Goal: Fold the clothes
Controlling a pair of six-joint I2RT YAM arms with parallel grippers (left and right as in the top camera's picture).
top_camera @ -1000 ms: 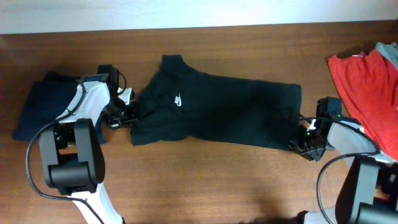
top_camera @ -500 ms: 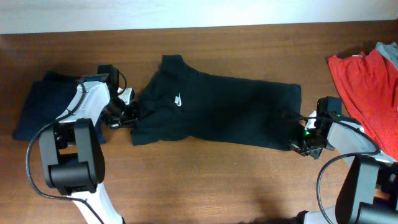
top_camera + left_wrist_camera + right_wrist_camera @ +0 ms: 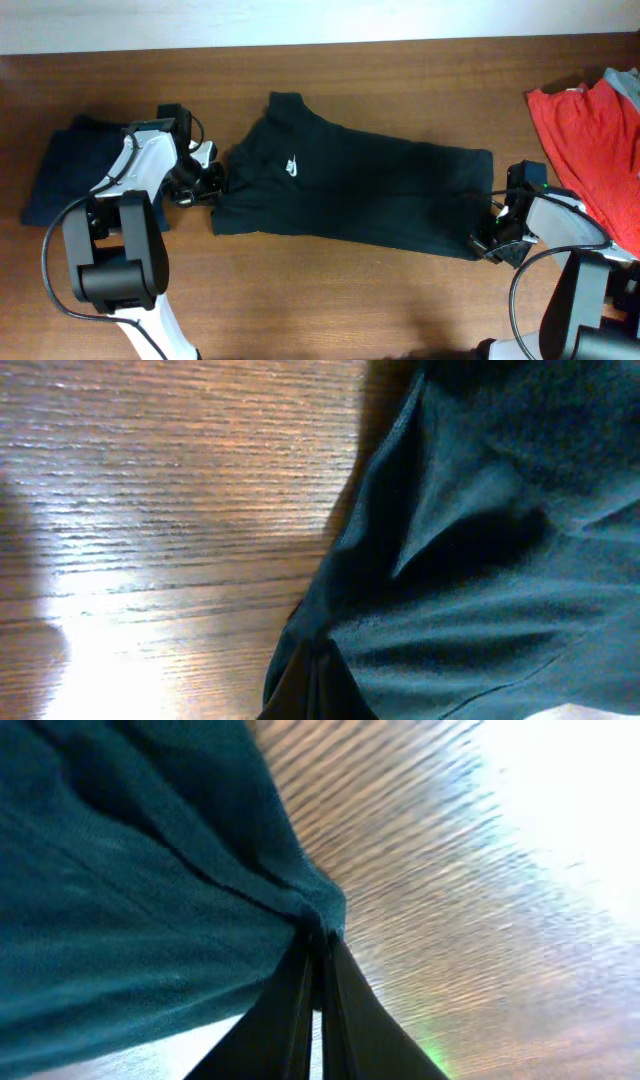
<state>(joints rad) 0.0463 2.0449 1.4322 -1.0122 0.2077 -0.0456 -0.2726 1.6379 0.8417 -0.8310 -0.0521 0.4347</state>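
1. T-shirt (image 3: 350, 195), black, lies spread across the middle of the wooden table (image 3: 320, 300), with the collar end toward my left arm and the hem toward my right. Its small white logo (image 3: 291, 167) faces up.
2. Left gripper (image 3: 214, 183) sits at the shirt's left edge. On the left wrist camera I see its fingers (image 3: 300, 698) pressed together, with a pinch of dark cloth between them.
3. Right gripper (image 3: 484, 242) is at the lower corner of the hem. My right wrist camera shows both fingers (image 3: 285, 1020) clamped on a bunched fold of fabric, with bare wood beyond.
4. Between the two grips the cloth lies low on the table, with shallow wrinkles.
5. Navy garment (image 3: 65, 170) lies flat at the far left, beside my left arm and apart from the T-shirt.
6. Red garment (image 3: 590, 130) is heaped at the right edge, near my right arm and clear of the hem.
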